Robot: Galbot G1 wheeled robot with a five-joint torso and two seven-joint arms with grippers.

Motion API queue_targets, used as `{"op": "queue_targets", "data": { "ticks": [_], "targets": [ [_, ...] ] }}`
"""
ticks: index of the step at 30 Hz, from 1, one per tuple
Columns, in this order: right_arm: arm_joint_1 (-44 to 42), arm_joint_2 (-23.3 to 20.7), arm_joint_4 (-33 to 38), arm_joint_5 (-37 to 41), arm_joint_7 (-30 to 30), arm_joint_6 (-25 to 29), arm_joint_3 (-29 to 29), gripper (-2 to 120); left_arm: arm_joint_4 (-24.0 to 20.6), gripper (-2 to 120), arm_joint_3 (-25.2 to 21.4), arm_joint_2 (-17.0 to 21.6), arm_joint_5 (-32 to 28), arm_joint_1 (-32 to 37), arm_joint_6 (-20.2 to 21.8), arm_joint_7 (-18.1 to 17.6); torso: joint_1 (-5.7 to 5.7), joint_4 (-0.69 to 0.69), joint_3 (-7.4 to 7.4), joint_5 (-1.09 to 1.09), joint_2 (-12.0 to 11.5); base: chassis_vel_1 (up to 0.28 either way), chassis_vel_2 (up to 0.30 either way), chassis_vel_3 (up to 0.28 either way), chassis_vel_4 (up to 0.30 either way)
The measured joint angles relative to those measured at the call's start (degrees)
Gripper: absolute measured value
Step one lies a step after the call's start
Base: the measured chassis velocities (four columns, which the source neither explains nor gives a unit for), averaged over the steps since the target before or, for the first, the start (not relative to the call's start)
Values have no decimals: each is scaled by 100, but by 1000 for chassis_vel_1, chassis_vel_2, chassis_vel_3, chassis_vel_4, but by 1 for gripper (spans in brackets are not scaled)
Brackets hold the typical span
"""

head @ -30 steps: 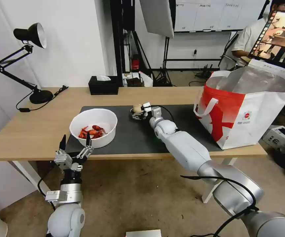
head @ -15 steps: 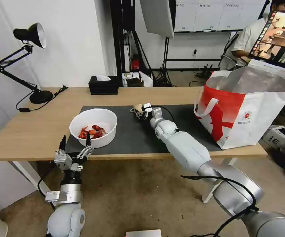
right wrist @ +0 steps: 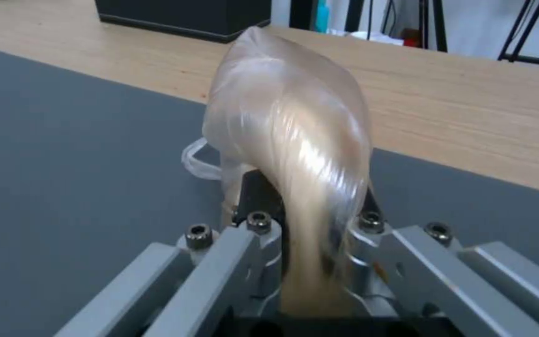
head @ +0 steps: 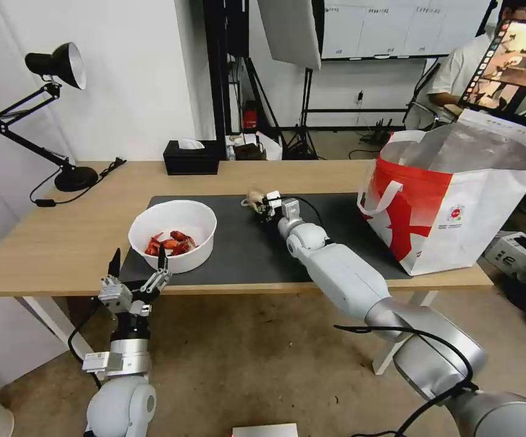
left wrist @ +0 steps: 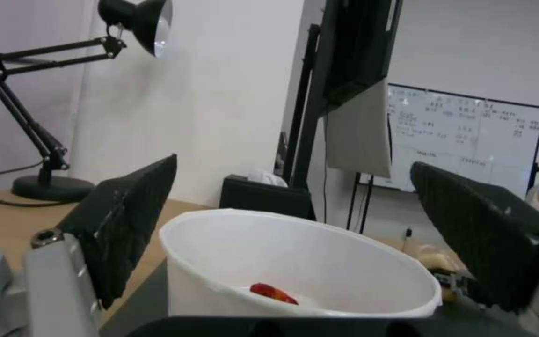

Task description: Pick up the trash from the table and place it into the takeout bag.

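1 left gripper (head: 139,262), nearest, below the table (head: 62,243) edge, fingers spread wide and pointing up, just before 1 white bowl (head: 174,233) of red shells on 1 dark mat (head: 245,249). 1 right gripper (head: 262,203), arm stretched forward over the mat, clamped on 1 beige wrapped lump (head: 254,198), still down on the mat. 1 takeout bag (head: 457,200) upright at the table's right end. Far edge: 1 black tissue box (head: 191,158), 1 desk lamp (head: 44,109).
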Motion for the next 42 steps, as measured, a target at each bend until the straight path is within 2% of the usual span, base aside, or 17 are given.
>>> {"op": "queue_targets", "data": {
  "ticks": [10,17,19,27,29,30,33,37,42],
  "targets": [
    [-110,-217,561,-29,131,23,92,7,0,100,-6,-5,-2,-7,0,-3,0,0,0,0,0,0,0,0,0],
    [-314,-737,1752,-7,303,27,140,7,0,100,-13,2,-7,-24,3,-4,0,-1,0,0,0,0,0,0,0],
    [-326,-766,1823,-6,310,27,145,7,0,100,-11,2,-7,-25,3,-4,0,-1,0,0,0,0,0,0,0],
    [-476,-1180,2948,2,363,27,298,7,-17,100,-17,-1,-7,-9,7,-5,0,-2,0,0,0,0,0,0,0],
    [-561,-1333,3673,4,435,28,498,6,-51,100,-40,0,-7,31,10,-5,0,0,0,0,0,0,0,0,0],
    [-561,-1333,3673,4,435,28,498,6,-51,100,-40,0,-7,31,10,-5,0,0,0,0,0,0,0,0,0],
    [-654,-1431,4307,-8,622,5,820,6,-89,100,-42,0,-1,60,15,-5,0,0,0,0,0,0,0,0,0],
    [-683,-1488,4575,-71,774,-7,1015,6,-109,100,-42,-7,3,76,16,-5,0,0,0,1,0,0,0,0,0],
    [-744,-1738,5006,-491,1002,-4,1546,6,-122,100,-51,-12,7,93,18,-4,0,0,0,1,0,0,0,0,0]
  ]
}}
